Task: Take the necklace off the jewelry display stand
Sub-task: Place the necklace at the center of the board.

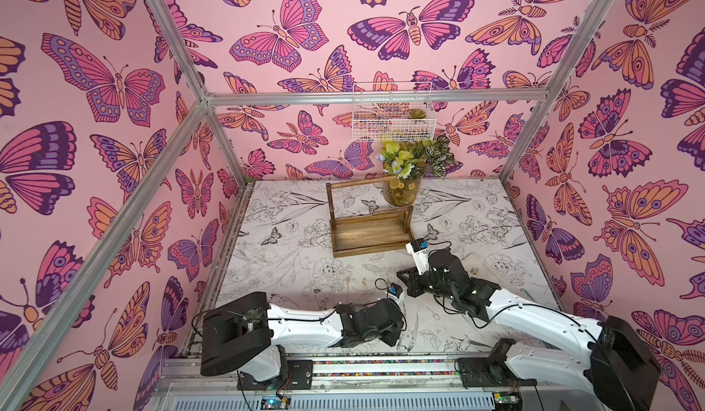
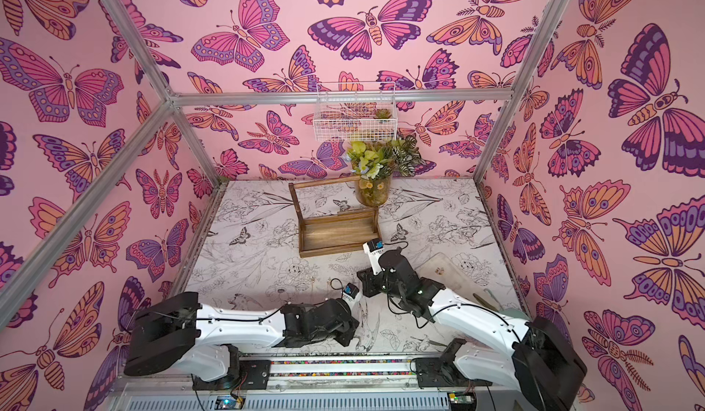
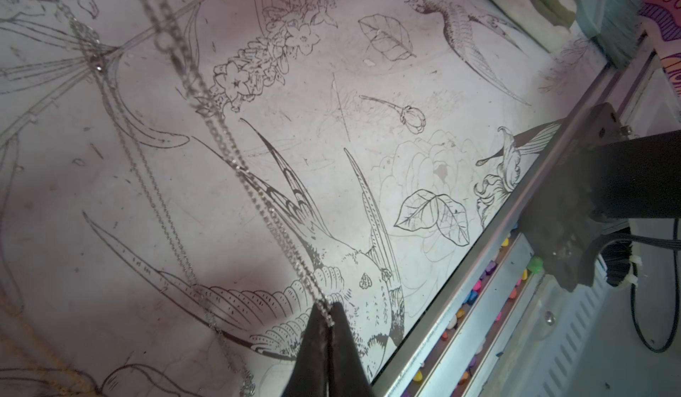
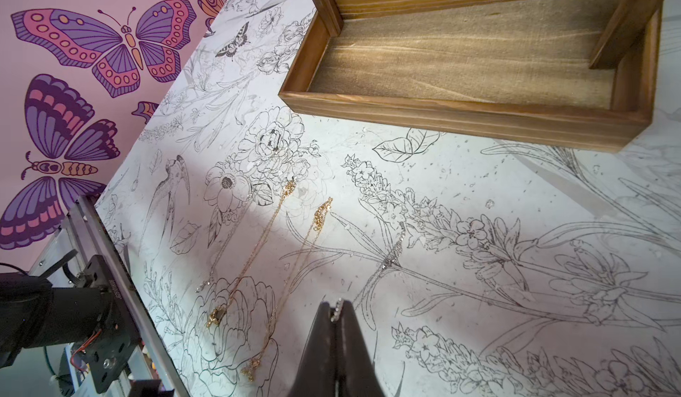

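The brown wooden jewelry display stand [image 1: 369, 233] [image 2: 335, 235] stands at the back middle of the table, and nothing shows hanging from its top bar. Its tray base [image 4: 475, 59] lies just beyond my right gripper. The necklace [image 3: 236, 164] is a silver chain. My left gripper [image 3: 327, 316] is shut on one part of it, low over the table near the front rail. My right gripper [image 4: 336, 311] is shut on a beaded bit of silver chain [image 4: 335, 312], in front of the stand. In both top views my left fingertips are hidden under the wrist.
Two gold necklaces [image 4: 258, 251] [image 4: 298, 266] and another silver chain [image 4: 392, 258] lie on the table between the left arm and the stand. A flower vase [image 1: 404, 193] stands behind the stand, and a white wire basket [image 1: 393, 117] hangs on the back wall. A clear tray [image 1: 477, 271] sits at the right.
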You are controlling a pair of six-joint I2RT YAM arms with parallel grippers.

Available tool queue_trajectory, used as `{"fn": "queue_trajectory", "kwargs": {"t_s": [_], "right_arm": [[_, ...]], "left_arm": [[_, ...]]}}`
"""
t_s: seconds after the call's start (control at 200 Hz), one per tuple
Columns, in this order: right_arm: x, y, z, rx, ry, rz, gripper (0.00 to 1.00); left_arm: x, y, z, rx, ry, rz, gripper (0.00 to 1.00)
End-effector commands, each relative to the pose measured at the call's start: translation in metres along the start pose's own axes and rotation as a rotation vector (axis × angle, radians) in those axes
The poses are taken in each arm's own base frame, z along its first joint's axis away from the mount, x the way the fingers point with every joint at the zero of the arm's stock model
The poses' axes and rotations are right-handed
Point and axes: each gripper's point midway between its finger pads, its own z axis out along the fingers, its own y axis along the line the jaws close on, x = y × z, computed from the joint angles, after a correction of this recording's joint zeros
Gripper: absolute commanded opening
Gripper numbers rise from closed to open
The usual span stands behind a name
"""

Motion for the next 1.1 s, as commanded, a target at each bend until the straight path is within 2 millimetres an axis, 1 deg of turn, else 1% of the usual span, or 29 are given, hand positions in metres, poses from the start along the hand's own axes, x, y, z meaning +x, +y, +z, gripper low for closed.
{"fn": "queue_trajectory", "kwargs": {"t_s": [0.0, 0.335, 0.496, 0.586, 0.676, 0.866, 1.096], "right_arm": [[0.002, 0.0, 0.003, -0.003, -0.01, 0.004, 0.0], [0.014, -0.027, -0.003, 0.124, -0.004, 0.002, 0.0], [0.023, -0.037, 0.0, 0.154, 0.014, 0.006, 0.0], [0.026, -0.046, 0.003, 0.179, 0.023, 0.01, 0.0], [0.03, -0.057, 0.006, 0.2, 0.035, 0.016, 0.0], [0.034, -0.069, 0.018, 0.214, 0.07, 0.02, 0.0], [0.039, -0.073, 0.032, 0.208, 0.1, 0.029, 0.0]], "left_arm": [[0.006, 0.001, 0.005, -0.007, 0.024, -0.002, 0.0], [0.015, -0.006, 0.018, 0.017, 0.075, -0.001, 0.0], [0.013, -0.011, 0.025, 0.026, 0.085, 0.011, 0.0], [0.012, -0.015, 0.029, 0.036, 0.093, 0.009, 0.0], [0.013, -0.016, 0.031, 0.036, 0.103, 0.007, 0.0], [0.015, -0.016, 0.033, 0.036, 0.112, 0.01, 0.0], [0.017, -0.016, 0.037, 0.03, 0.128, 0.008, 0.0]]}}
